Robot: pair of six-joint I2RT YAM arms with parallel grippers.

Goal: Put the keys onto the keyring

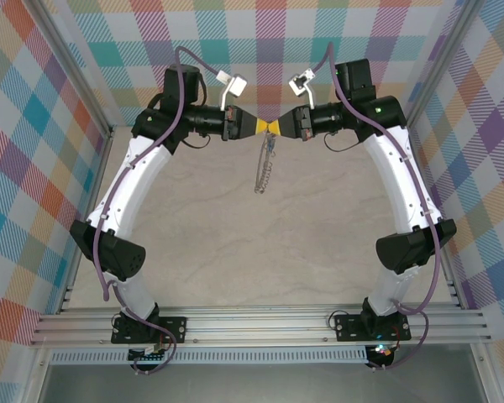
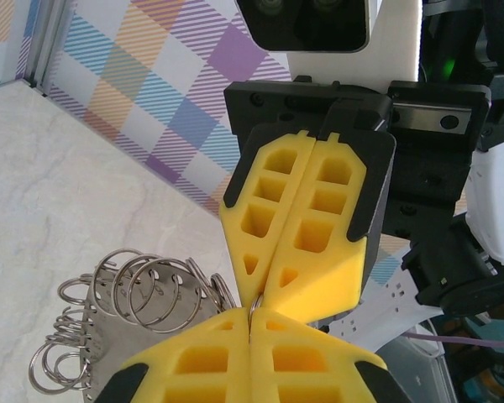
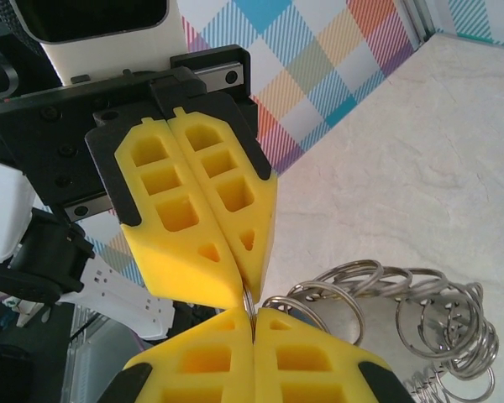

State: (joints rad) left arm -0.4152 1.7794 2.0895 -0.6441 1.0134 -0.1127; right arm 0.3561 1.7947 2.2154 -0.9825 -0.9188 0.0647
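From the top external camera, the two arms arch inward and meet tip to tip above the worktop (image 1: 235,243), near the middle of its far edge. The left gripper (image 1: 261,127) and the right gripper (image 1: 279,127) face each other nose to nose, each with its yellow fingers pressed together. The keyring (image 1: 265,164) hangs straight down from the spot where they meet, a thin grey dangling strand clear of the worktop. It is too small here to make out any single piece on it.

In the left wrist camera, the left gripper (image 2: 250,326) fills the bottom edge with its two yellow fingers clenched side by side. The right gripper (image 2: 265,295) comes down from above, likewise clenched, so the four tips nearly touch. A thin wire of the keyring (image 2: 126,311) runs into the seam between them, pinched by both. The rest of it, a cluster of silvery loops around a flat grey piece, hangs to the lower left.

In the right wrist camera, the right gripper (image 3: 254,326) sits at the bottom, closed. The left gripper (image 3: 245,292) is above it, also closed. The keyring (image 3: 403,323) wire is caught between the tips, and its loops fan out to the lower right over the pale worktop (image 3: 454,151).
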